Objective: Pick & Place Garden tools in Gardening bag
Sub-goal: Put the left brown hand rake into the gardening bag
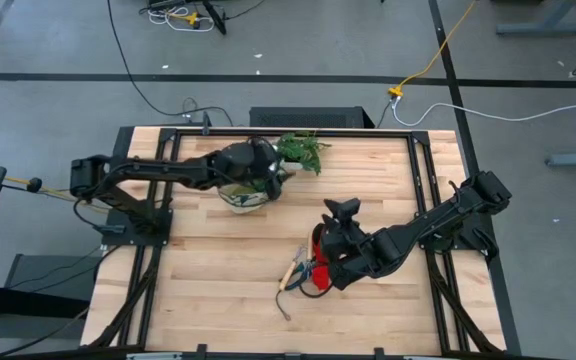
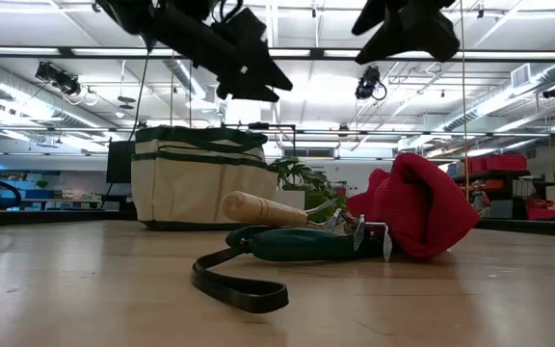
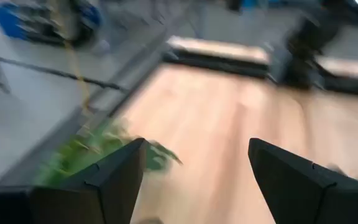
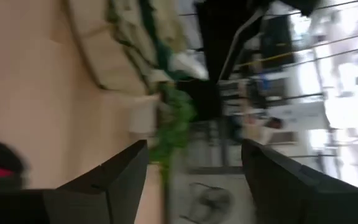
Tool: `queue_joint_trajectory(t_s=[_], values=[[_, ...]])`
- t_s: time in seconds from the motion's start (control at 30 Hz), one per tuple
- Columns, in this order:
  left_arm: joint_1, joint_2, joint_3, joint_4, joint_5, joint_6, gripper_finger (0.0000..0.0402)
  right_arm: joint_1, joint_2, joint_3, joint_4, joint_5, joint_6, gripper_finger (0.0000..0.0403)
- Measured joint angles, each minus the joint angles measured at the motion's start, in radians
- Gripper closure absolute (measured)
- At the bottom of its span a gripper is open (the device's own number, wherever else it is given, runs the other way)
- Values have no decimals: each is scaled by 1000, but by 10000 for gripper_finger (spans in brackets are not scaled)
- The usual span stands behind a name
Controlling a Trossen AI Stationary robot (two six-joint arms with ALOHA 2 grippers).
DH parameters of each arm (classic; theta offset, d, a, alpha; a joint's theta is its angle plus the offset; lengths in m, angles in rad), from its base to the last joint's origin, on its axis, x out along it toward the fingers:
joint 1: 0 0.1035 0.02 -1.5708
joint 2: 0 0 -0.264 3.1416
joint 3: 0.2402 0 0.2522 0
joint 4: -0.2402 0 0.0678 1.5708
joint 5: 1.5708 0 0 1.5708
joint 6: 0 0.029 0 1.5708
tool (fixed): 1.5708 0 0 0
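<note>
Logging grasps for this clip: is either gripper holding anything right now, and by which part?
Nothing is held. The left gripper is open above the gardening bag; the right gripper is open above the red gloves.

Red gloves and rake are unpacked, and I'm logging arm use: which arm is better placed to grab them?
Probably the right: its open gripper hangs over the red gloves and rake. The left gripper, also open, is above the gardening bag.

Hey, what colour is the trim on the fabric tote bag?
Dark green on the cream fabric tote bag, clearest in the low view.
</note>
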Motion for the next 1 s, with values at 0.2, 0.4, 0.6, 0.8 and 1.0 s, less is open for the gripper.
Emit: queue_joint_trajectory(t_s=[0.2, 0.4, 0.6, 0.8, 1.0], values=[[-106, -3, 106, -283, 148, -122, 111, 0, 0, 0, -8, -74, 57, 142], [-217, -3, 185, -457, 275, -320, 111, 0, 0, 0, -7, -67, 50, 142], [-330, 26, 191, -494, 241, -432, 111, 0, 0, 0, -6, -39, 52, 142], [-411, 104, 191, -495, 168, -571, 111, 0, 0, 0, -5, -5, 53, 142], [-455, 180, 190, -485, 184, -740, 111, 0, 0, 0, -5, 5, 75, 142]])
